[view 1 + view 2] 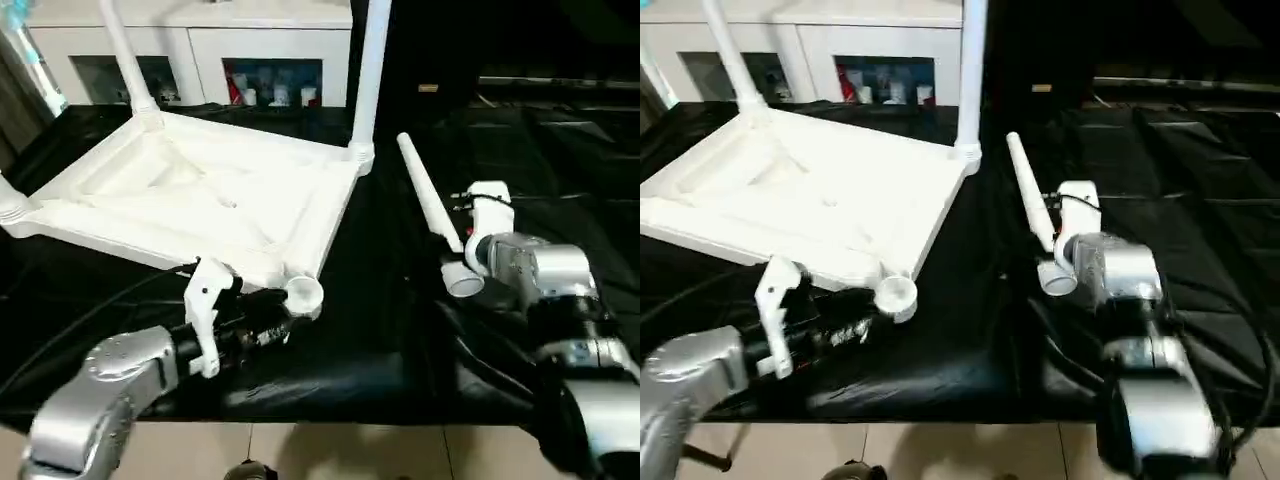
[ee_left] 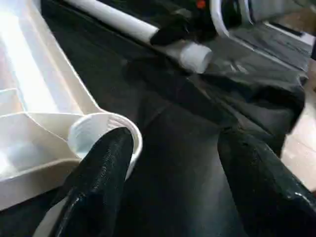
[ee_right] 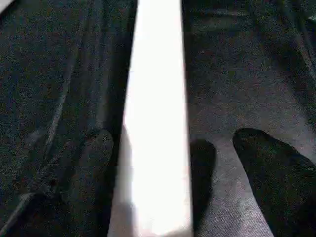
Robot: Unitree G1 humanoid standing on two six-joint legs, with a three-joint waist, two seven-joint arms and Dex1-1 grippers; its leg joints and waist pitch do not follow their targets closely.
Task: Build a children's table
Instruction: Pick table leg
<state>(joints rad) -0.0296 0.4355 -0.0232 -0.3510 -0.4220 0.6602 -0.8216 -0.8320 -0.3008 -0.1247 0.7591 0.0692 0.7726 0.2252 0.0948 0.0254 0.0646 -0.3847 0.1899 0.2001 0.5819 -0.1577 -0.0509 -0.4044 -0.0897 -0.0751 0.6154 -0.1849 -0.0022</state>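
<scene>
Black cloth [image 1: 400, 360] under upturned tabletop [image 1: 200, 195]

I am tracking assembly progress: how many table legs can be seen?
4: far-left socket, far-right socket, left corner stub, and a loose leg between the right gripper's fingers.

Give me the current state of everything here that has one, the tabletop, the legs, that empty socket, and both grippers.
tabletop: upside down on the black cloth
fitted legs: standing upright in the far corner sockets
near socket: empty
loose leg: lying on the cloth, between the right gripper's fingers
left gripper: open, one finger at the empty socket
right gripper: open around the loose leg
</scene>
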